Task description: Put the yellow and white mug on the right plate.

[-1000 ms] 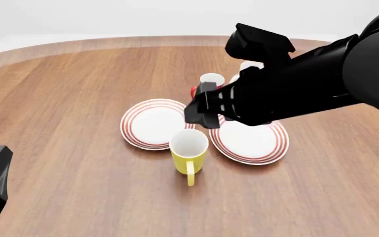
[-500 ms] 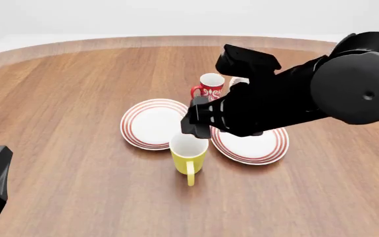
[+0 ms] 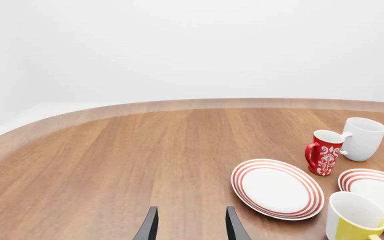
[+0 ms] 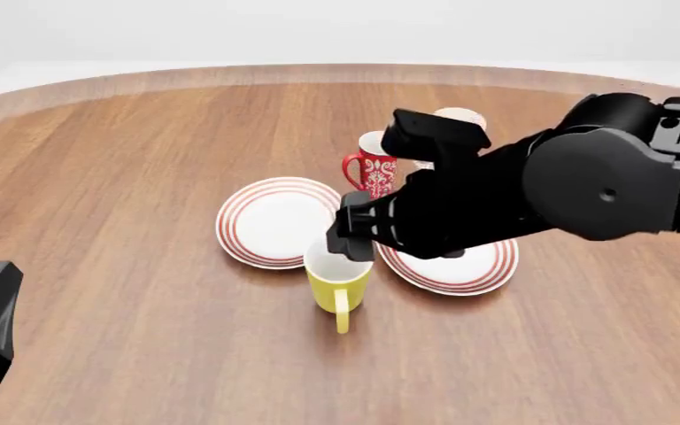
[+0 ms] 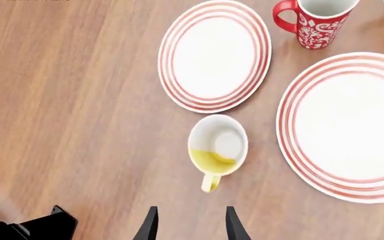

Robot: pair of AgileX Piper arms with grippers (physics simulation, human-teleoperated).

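Black right tool (image 4: 343, 241) above an upright yellow mug with a white inside (image 4: 339, 276).
The mug stood on the wooden tabletop (image 4: 139, 177), just beside the red-ringed white right plate (image 4: 473, 262); the tool's fingers were spread, gripping nothing.

Two matte black arms, no markings or cables visible.
The right arm (image 4: 576, 186) is bulky, with rounded joint housings and a boxy block; the left gripper (image 3: 189, 226) and right gripper (image 5: 189, 225) each show two thin, tapered black fingers.
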